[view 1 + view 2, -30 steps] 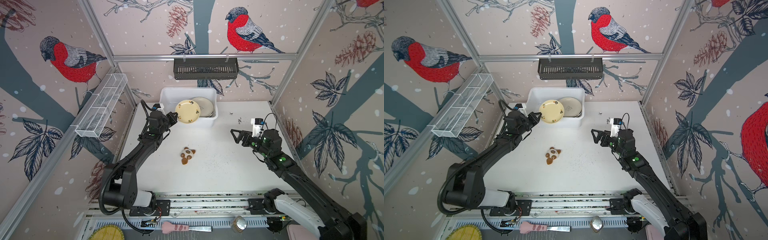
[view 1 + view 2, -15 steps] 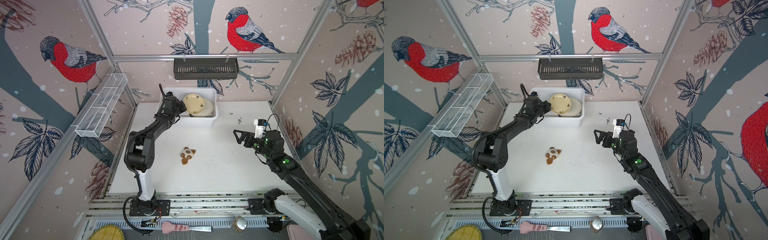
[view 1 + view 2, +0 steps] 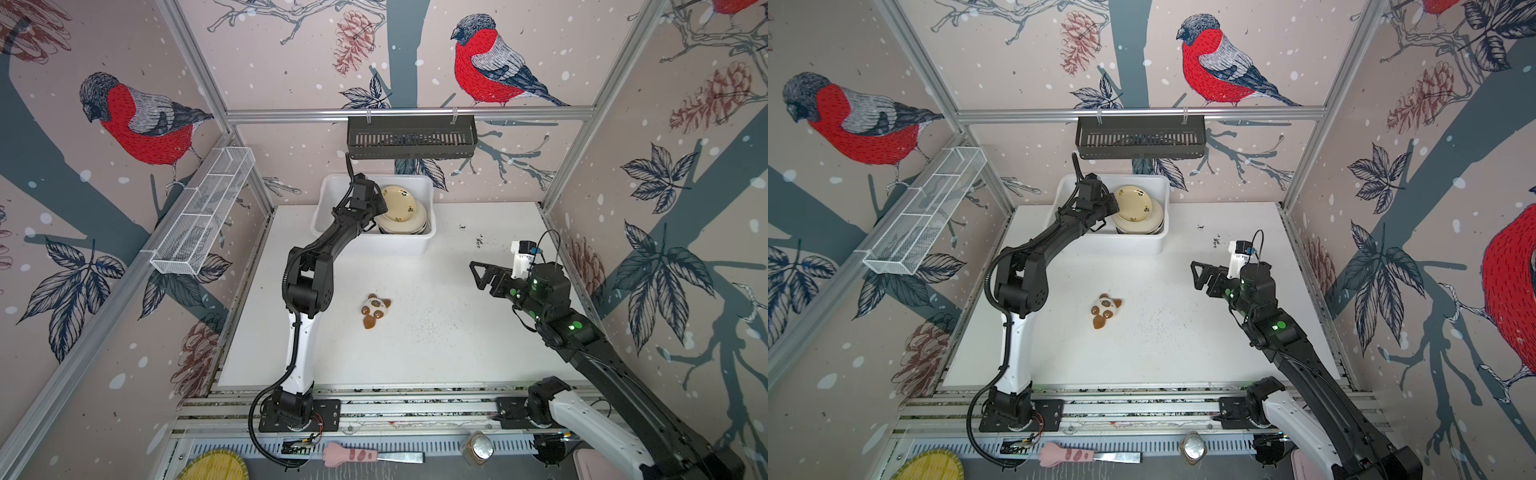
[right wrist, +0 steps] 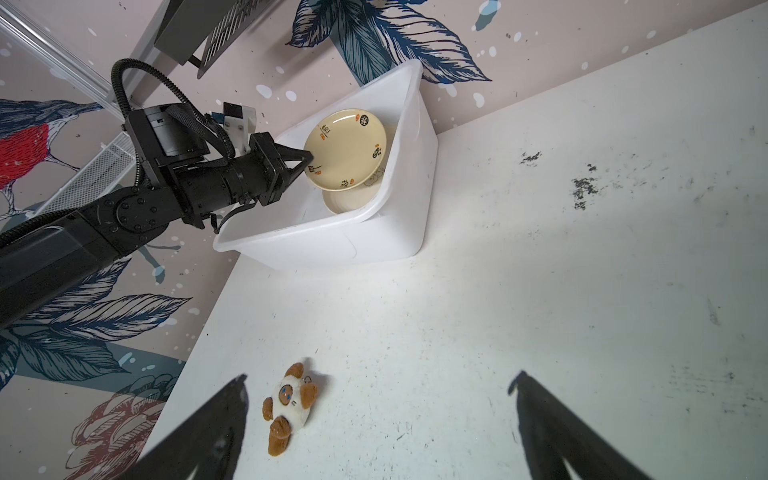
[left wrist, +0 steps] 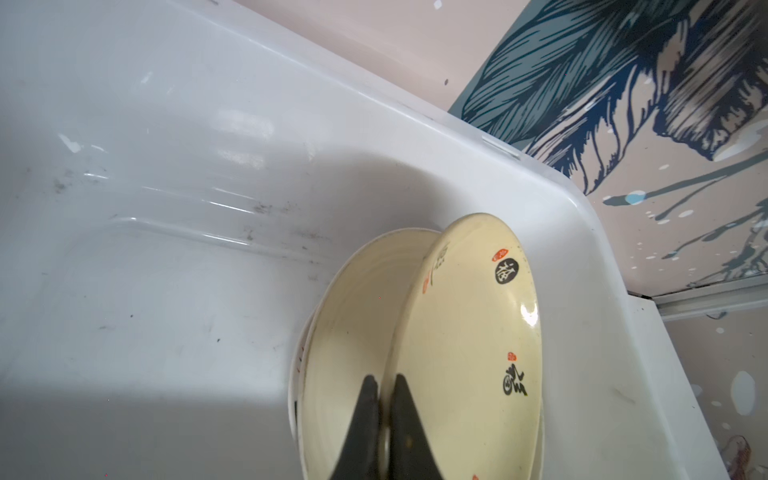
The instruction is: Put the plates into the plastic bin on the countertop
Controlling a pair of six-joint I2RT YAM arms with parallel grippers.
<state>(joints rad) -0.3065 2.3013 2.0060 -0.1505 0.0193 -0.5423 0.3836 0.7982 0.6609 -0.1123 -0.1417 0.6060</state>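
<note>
Top views both give us the whole layout: the white counter (image 3: 436, 357) with two arms working over it. The left arm (image 3: 307, 286) rises from its base at the near edge, bends at the elbow and stretches across the near-left corner of the plastic bin (image 3: 386, 248), with its wrist inside the tub. The right arm (image 3: 575, 332) reaches in from the right and holds its wrist above bare counter, well apart from the bin. The bin stands at the counter's far edge, against the back wall. Toward its right end lies a stack of plates (image 3: 401, 227), and a cream plate (image 3: 401, 199) is tilted above it. The left wrist view adds what the top views leave unclear. There the left jaws are pinching the rim of the cream plate (image 5: 469, 332), which bears black characters and small red seals. We cannot tell whether it touches the stack. The right wrist view shows the right jaws spread wide with nothing between them. It also shows the panda toy (image 4: 289, 405) lying on the counter near one of those jaws.
</note>
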